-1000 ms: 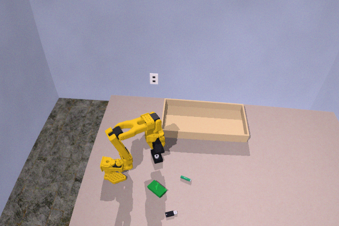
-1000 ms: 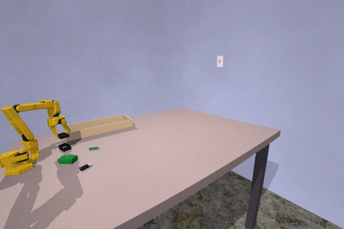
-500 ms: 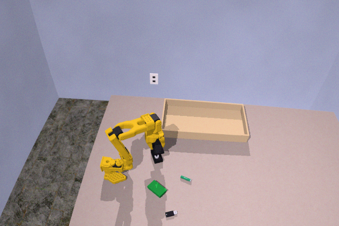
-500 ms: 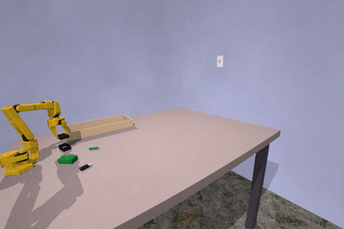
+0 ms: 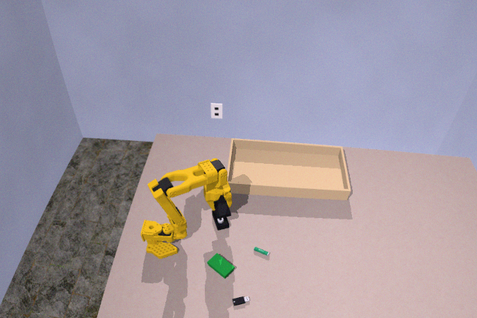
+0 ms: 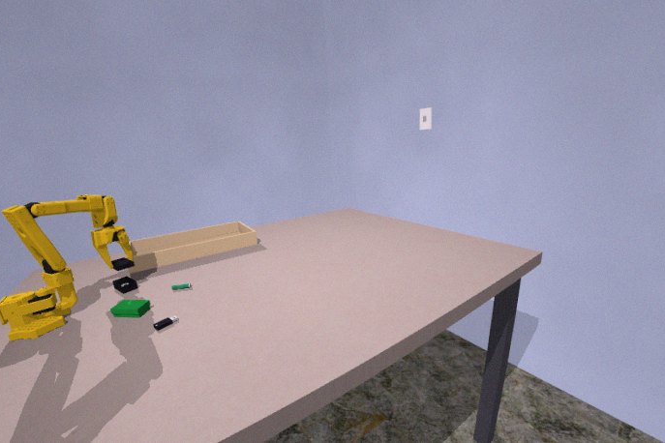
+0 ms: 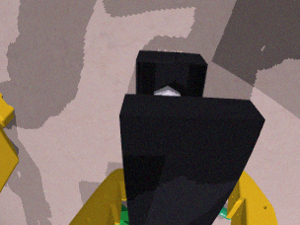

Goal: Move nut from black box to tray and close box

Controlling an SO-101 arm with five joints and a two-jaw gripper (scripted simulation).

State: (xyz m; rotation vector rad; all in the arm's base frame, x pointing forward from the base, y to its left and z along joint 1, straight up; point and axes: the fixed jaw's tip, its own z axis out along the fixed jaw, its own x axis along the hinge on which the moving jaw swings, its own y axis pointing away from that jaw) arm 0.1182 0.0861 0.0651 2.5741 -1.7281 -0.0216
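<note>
1 pair of fingers (image 5: 221, 207) (image 6: 122, 263) grasping 1 black lid (image 5: 222, 208) (image 6: 122, 263) (image 7: 189, 158) | 1 nut (image 5: 220, 220) (image 6: 125, 284) (image 7: 167, 91) in 1 open base (image 5: 222, 226) (image 6: 126, 288) (image 7: 170, 57)

In the top view, the lid (image 5: 222, 208) (image 6: 123, 263) (image 7: 189, 143) hides part of the black box's base (image 5: 221, 226) (image 6: 125, 284) (image 7: 170, 58); in the wrist view, it covers the base's near end and most of the nut (image 5: 220, 220) (image 6: 124, 284) (image 7: 168, 92). Below the lid there, green things are mostly hidden, and the lid's lower end is cut off by the picture's edge
</note>
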